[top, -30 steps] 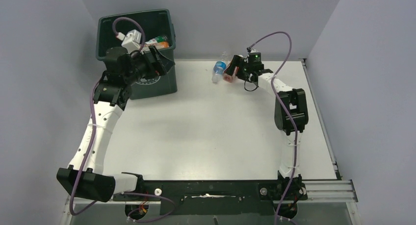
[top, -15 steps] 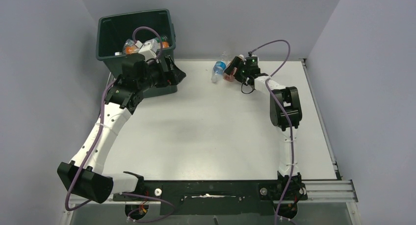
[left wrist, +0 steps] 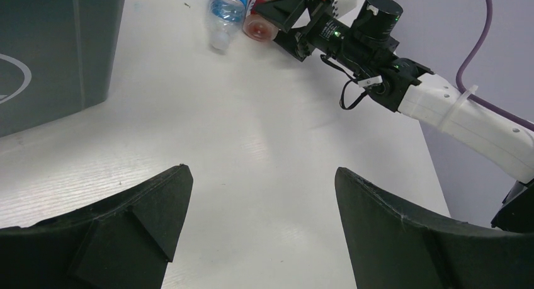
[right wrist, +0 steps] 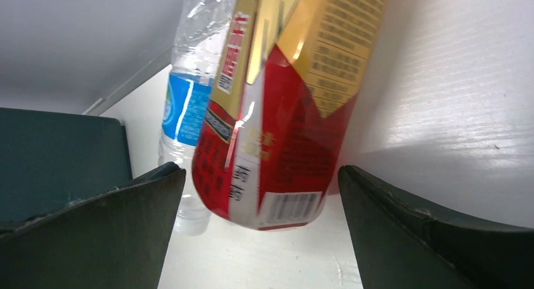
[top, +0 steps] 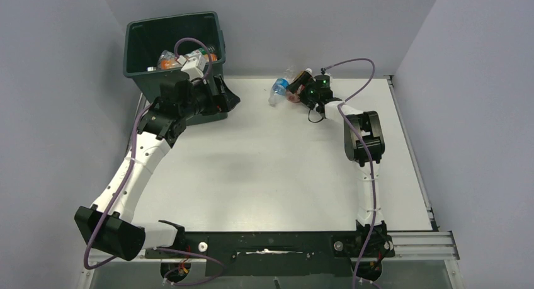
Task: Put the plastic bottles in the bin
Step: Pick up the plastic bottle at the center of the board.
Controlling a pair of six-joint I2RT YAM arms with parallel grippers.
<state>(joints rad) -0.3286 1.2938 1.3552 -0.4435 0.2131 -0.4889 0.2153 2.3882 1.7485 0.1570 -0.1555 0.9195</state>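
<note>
Since a second ago my left pincer point(left wrist: 261, 175) has come away from above the bin point(top: 146, 81) and now hangs just off its front right corner, high over the table point(top: 271, 169). Its jaws are spread wide with nothing between them. In the left wrist view the bin's dark wall fills the left edge, part of its white symbol showing. My right arm has meanwhile come down a little at the far edge of the table, and my right pincer point(right wrist: 261, 169) now stands well to the right of the bin, at the last two bottles lying outside it.

That pincer is released, not clenched. Its two fingers point(right wrist: 113, 238) flank a red-and-gold labelled bottle point(right wrist: 277, 113), which lies on its side on the table. A clear gap shows on the side away from the bin (the gap on the bin's side is much narrower, and I cannot tell whether that finger touches). Just beyond it, on the side nearer the bin, lies a clear bottle with a blue label point(right wrist: 186, 109), also on its side and right against the red one.

Inside the bin several bottles point(top: 167, 60) are piled toward its right half, orange showing among the clear ones, with one green bottle point(top: 211, 53) close to the right wall.
</note>
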